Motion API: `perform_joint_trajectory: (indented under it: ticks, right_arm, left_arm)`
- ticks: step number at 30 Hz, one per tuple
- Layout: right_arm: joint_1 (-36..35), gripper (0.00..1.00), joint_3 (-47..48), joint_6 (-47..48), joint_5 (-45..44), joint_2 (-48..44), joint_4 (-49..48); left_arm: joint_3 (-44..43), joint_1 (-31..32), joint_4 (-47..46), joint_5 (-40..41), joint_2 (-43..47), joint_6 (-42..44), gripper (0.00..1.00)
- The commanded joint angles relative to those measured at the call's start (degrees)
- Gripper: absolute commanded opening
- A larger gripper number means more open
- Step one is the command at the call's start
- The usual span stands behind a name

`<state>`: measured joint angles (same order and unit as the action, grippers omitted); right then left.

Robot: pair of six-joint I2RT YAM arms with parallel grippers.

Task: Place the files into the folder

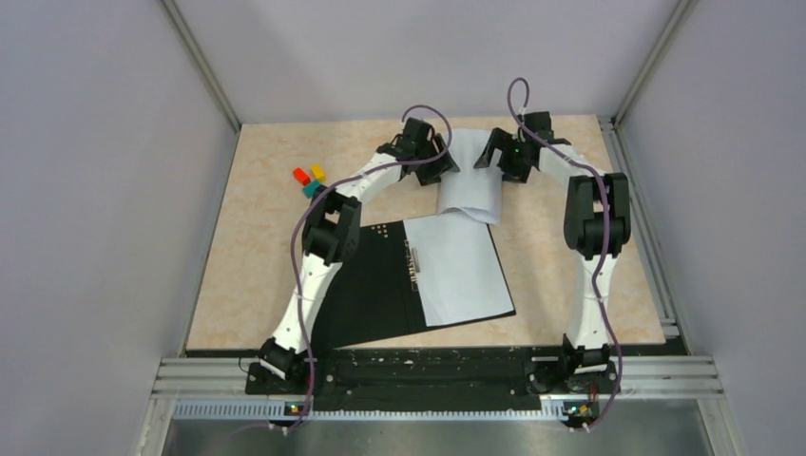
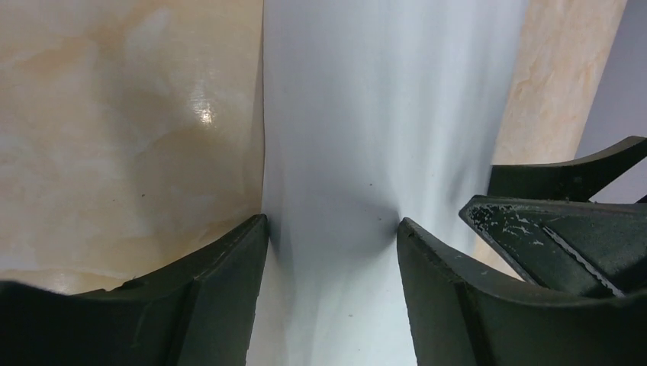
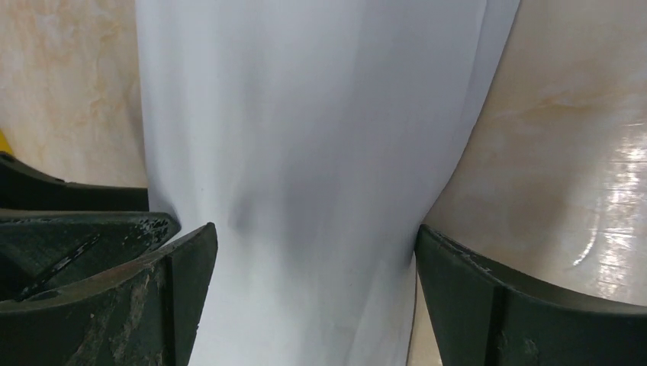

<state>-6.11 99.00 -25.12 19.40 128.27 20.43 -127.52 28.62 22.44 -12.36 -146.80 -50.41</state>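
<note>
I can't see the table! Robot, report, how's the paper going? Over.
Left gripper, right gripper open over loose sheet. Folder open, one sheet inside. Nothing blocking.

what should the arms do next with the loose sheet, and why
Probably close the left end effector and right end effector on the loose sheet. Both straddle it with jaws apart, it bows between them, and it is not yet in the open folder, where the other sheet already lies.
</note>
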Motion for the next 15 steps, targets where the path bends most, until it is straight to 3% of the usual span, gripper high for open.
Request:
perform_joint_trajectory:
  ticks: [1,7,15]
  right_arm:
    - [-0.9,0.99,-2.5,-1.9,6.2,3.1,4.9]
    - [-0.9,0.99,-3.5,-2.2,3.2,1.8,4.9]
    - [-0.9,0.99,-3.9,-3.5,9.1,3.3,2.1]
  left_arm:
    - [-1.7,-0.3,2.4,-0.5,-1.3,2.0,0.68]
    - [-1.3,-1.2,3.1,-2.1,-1.1,3.3,0.62]
    - [3.0,-1.9,-3.3,-11.5,0.7,0.9,0.61]
